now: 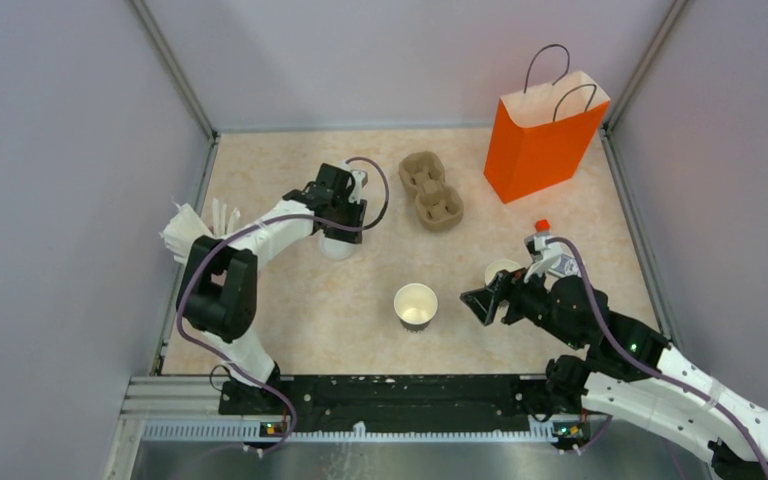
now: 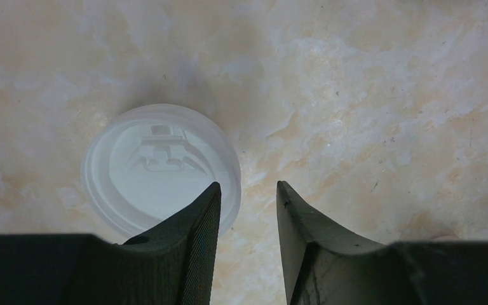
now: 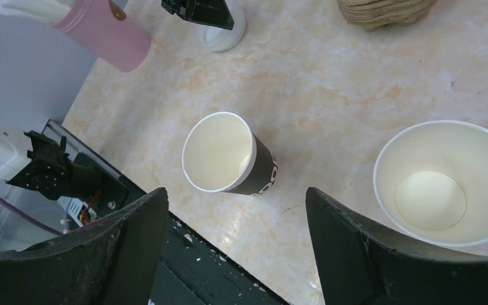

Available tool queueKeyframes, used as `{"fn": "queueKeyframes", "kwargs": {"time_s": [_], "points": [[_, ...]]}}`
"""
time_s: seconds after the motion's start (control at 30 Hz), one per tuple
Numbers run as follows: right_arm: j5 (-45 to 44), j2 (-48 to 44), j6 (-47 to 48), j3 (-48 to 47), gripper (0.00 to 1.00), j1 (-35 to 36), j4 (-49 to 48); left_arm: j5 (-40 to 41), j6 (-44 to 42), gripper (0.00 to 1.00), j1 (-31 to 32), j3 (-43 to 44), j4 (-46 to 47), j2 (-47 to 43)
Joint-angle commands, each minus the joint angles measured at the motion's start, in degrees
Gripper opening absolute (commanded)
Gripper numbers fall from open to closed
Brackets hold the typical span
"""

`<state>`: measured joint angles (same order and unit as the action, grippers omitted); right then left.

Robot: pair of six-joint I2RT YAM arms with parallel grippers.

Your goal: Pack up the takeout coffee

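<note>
- You are working over a pale marbled counter (image 1: pixel 290 300), and it is carrying everything listed below.
- The orange paper bag (image 1: pixel 540 150) is standing upright at the far right corner, with its mouth open and its handles up.
- Your right gripper (image 3: pixel 236 190) is hovering at the near right, pointing toward the middle. Its jaws are spread wide and are holding nothing.
- Your left gripper (image 2: pixel 248 187) is reaching out to the far left and pointing down. Its jaws are slightly parted, with the white lid's edge and bare counter showing between them.
- The brown pulp tray (image 1: pixel 430 188) is lying far of centre, between the left gripper and the bag, with both wells unfilled.
- A pink holder (image 3: pixel 101 28) of white sticks is sitting at the left edge.
- The takeout cup (image 1: pixel 415 305) is standing upright near the middle, just ahead of the right jaws. It is uncapped, showing a pale inside and a dark outer wall.
- A second cup (image 1: pixel 500 270), also uncapped, is standing just beside the right gripper, on its far side.
- The white lid (image 2: pixel 159 165) is lying flat on the counter, well apart from the takeout cup. One left jaw is overlapping its rim in the left wrist view; you cannot tell whether it is touching.
</note>
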<state>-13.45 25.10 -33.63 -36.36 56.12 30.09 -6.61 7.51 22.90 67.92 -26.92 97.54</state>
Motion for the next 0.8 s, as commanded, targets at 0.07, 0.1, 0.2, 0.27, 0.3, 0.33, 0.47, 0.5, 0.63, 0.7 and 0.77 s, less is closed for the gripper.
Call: {"fn": "queueKeyframes", "kwargs": {"time_s": [0.07, 0.1, 0.2, 0.27, 0.3, 0.33, 0.47, 0.5, 0.63, 0.7, 0.77], "points": [[-1.13, -0.47, 0.05, -0.38, 0.78, 0.47, 0.69, 0.31, -0.96, 0.40, -0.29, 2.52, 1.74, 1.64], [-1.14, -0.49, -0.02, -0.30, 0.78, 0.43, 0.88, 0.36, -0.94, 0.39, -0.29, 2.56, 1.65, 1.99], [-1.17, -0.57, -0.17, -0.12, 0.78, 0.46, 1.20, 0.31, -0.69, 0.31, -0.26, 2.82, 1.14, 2.32], [-1.22, -0.55, -0.21, -0.04, 0.78, 0.46, 1.44, 0.34, -0.74, 0.25, -0.29, 2.77, 1.25, 2.18], [-1.40, -0.58, -0.26, -0.03, 0.78, 0.44, 1.51, 0.31, -0.78, 0.24, -0.26, 2.68, 1.30, 2.14], [-1.43, -0.65, -0.31, -0.11, 0.78, 0.47, 1.75, 0.35, -0.90, 0.23, -0.29, 2.74, 1.23, 2.25], [-1.70, -0.91, -0.38, -0.20, 0.78, 0.42, 1.93, 0.60, -0.74, 0.15, -0.35, 3.07, 0.64, 2.49], [-1.73, -0.98, -0.36, -0.14, 0.77, 0.46, 2.08, 0.55, -0.66, 0.12, -0.27, 3.04, 0.70, 2.36], [-1.84, -1.27, -0.54, 0.04, 0.77, 0.44, 2.31, -0.21, -0.65, 0.00, -0.27, 3.26, 0.62, 2.38], [-2.10, -1.24, -0.54, 0.06, 0.77, 0.44, 2.38, -0.13, -0.08, 0.00, -0.28, 3.93, 0.14, 2.68], [-2.16, -1.25, -0.53, 0.06, 0.77, 0.45, 2.43, -0.39, 0.45, 0.00, -0.31, 4.68, -1.05, 2.96]]}}
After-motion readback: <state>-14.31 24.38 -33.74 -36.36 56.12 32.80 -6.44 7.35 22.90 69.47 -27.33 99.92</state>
